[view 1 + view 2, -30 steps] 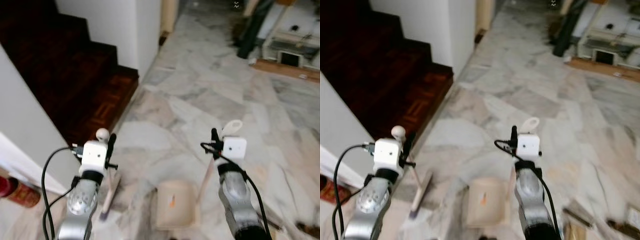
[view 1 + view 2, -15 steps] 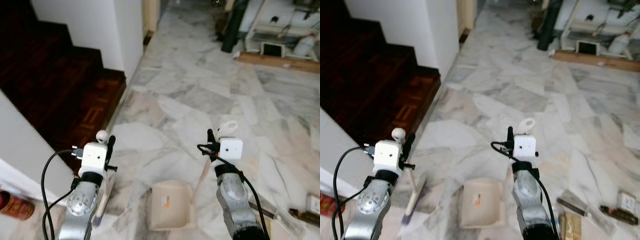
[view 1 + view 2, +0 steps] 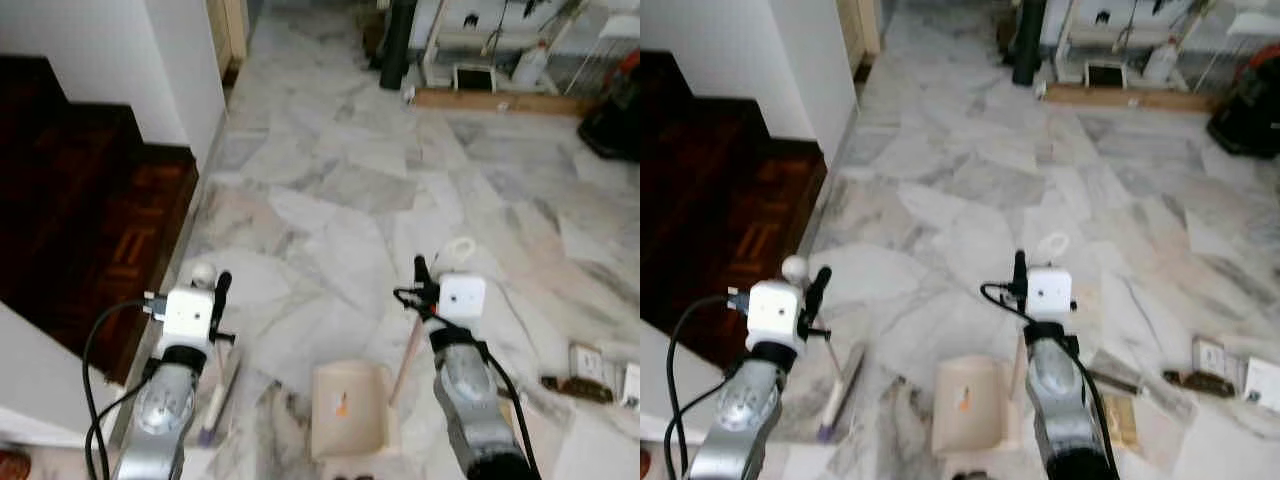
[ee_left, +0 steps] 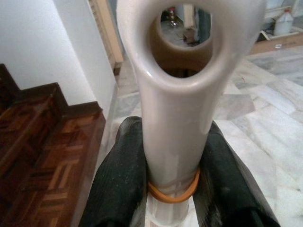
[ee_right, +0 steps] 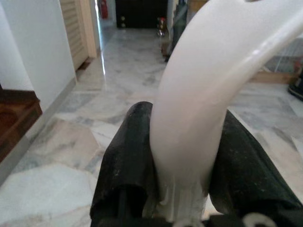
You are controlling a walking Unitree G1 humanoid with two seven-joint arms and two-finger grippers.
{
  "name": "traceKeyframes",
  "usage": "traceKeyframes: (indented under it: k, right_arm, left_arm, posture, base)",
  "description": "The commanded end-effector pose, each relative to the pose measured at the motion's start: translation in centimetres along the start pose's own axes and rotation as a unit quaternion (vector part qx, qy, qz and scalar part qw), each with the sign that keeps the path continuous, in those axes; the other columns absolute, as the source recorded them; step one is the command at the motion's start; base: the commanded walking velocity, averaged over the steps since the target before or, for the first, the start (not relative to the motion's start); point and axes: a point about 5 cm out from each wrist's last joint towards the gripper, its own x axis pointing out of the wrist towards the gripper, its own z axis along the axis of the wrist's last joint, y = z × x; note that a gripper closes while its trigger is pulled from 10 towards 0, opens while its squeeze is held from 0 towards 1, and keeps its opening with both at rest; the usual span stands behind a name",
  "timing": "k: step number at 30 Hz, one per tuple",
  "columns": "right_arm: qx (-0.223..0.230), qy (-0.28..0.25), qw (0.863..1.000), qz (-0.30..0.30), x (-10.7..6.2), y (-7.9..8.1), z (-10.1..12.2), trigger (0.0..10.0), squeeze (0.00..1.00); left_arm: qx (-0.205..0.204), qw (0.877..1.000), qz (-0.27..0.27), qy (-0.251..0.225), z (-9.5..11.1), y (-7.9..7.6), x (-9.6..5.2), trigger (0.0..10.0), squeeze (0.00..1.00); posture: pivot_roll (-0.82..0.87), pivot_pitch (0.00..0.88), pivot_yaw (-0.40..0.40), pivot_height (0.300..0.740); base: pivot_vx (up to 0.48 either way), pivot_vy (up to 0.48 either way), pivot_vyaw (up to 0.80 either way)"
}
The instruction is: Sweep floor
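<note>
A: Where's your cream plastic dustpan (image 3: 348, 420)?

B: On the marble floor (image 3: 330, 200), beside the dark wooden stair (image 3: 90, 210). Left gripper (image 4: 173, 156) jaws clamp the pale broom handle (image 4: 177, 94); right gripper (image 5: 182, 156) jaws clamp the dustpan's white handle (image 5: 203, 94).

A: Swing wide and you'll probably knock that step.

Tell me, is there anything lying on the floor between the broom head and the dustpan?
Nothing visible does. The left gripper holds the broom and the right gripper holds the dustpan. The two sit side by side on the marble floor, with bare tile between them. The litter lies off to the robot's right.
</note>
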Motion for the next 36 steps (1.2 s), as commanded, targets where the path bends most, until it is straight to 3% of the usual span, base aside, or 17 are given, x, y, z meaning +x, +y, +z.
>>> traceKeyframes:
  k: [1,36]
  right_arm:
    - [0.000,-0.027,1.000,0.004,0.3,0.1,1.0,10.0,0.00]
    - [0.005,-0.048,0.999,0.003,1.1,-0.6,2.2,10.0,0.00]
  left_arm:
    - [0.006,1.000,0.006,-0.010,0.3,0.4,-0.1,10.0,0.00]
    - [0.002,1.000,0.012,-0.017,0.4,0.1,0.1,10.0,0.00]
  posture:
    - [0.15,0.145,0.000,0.740]
    - [0.14,0.126,-0.018,0.740]
  base:
    - [0.000,-0.247,0.00]
    - [0.000,-0.249,-0.09]
